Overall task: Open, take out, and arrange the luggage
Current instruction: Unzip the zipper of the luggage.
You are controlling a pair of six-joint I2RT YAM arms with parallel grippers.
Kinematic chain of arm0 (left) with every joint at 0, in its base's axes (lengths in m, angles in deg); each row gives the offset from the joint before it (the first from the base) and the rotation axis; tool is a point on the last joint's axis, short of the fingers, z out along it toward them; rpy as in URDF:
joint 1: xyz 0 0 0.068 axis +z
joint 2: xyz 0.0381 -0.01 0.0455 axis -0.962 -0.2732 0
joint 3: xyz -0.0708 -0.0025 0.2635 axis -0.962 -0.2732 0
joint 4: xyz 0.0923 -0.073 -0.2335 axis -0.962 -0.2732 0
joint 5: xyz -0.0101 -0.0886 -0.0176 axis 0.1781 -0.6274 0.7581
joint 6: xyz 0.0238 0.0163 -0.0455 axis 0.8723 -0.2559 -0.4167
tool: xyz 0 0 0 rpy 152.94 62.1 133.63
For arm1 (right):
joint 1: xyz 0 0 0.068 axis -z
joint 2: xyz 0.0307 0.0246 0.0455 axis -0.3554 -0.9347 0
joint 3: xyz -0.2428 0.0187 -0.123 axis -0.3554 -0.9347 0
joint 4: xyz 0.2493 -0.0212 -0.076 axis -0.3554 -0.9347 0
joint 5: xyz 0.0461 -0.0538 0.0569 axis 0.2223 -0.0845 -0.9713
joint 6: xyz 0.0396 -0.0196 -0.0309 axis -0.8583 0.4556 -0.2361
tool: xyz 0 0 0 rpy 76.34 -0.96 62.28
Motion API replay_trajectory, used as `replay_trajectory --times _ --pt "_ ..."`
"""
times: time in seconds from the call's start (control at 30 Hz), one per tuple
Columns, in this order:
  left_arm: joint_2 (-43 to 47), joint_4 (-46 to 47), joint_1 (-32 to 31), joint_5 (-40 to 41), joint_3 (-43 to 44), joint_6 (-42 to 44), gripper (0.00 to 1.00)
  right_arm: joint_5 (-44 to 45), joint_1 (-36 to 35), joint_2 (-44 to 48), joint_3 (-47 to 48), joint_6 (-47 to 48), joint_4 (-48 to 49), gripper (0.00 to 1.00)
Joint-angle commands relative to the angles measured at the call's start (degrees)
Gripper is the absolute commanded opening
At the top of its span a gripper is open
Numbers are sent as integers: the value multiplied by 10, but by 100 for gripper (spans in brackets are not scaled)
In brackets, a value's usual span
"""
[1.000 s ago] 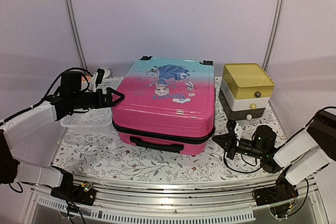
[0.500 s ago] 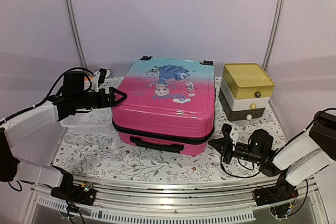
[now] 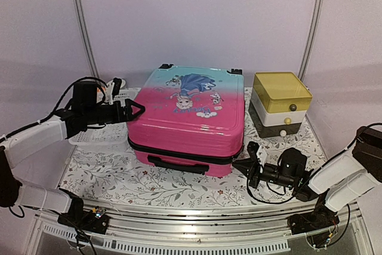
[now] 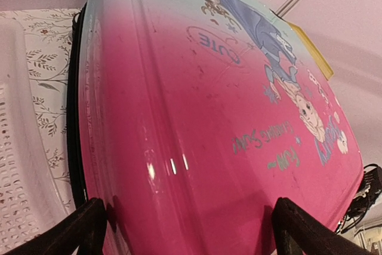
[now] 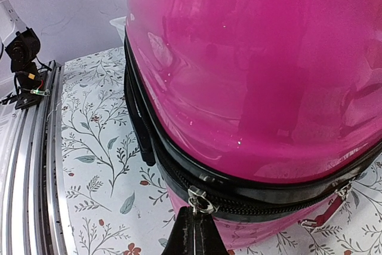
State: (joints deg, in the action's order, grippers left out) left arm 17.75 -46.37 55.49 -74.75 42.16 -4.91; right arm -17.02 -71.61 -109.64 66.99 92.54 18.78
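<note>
Both grippers met the zipped luggage [image 3: 188, 117]: the left gripper [image 3: 138, 110] spread wide around its side just ahead, the right gripper [image 5: 194, 218] pinched closed just beneath a zipper pull [image 5: 201, 200], so unzipping seemingly needed a steady tug.

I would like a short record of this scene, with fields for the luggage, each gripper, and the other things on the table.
luggage: closed, lying flat on the floral table, handle side toward the arms
zipper pull: at the near right corner
left gripper: jaws open wide, at the luggage's left edge
right gripper: jaws shut, tips right at the zipper pull; a grip on it is unclear
white basket: left of the luggage
drawer box: yellow-topped, right of the luggage
</note>
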Motion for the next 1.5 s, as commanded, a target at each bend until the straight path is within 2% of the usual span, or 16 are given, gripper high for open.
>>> replay_trajectory --times 0.0,0.23,0.43,0.67,1.03,1.47 --pt "4 -11 -38 -22 -19 -9 98 -1 -15 3 9 -26 2 1" --pt "30 -12 -78 -26 -33 -35 98 50 -15 48 -7 -29 -33 1" --pt "38 -11 -107 -20 -42 -58 98 44 -15 69 8 -29 -98 1" --pt "38 5 -139 -10 -43 -75 97 43 -22 68 25 -88 -99 1" --pt "34 7 -162 7 -40 -81 97 57 -45 63 42 -104 -103 1" --pt "27 14 -176 18 -39 -84 97 160 -150 7 116 -107 -121 2"
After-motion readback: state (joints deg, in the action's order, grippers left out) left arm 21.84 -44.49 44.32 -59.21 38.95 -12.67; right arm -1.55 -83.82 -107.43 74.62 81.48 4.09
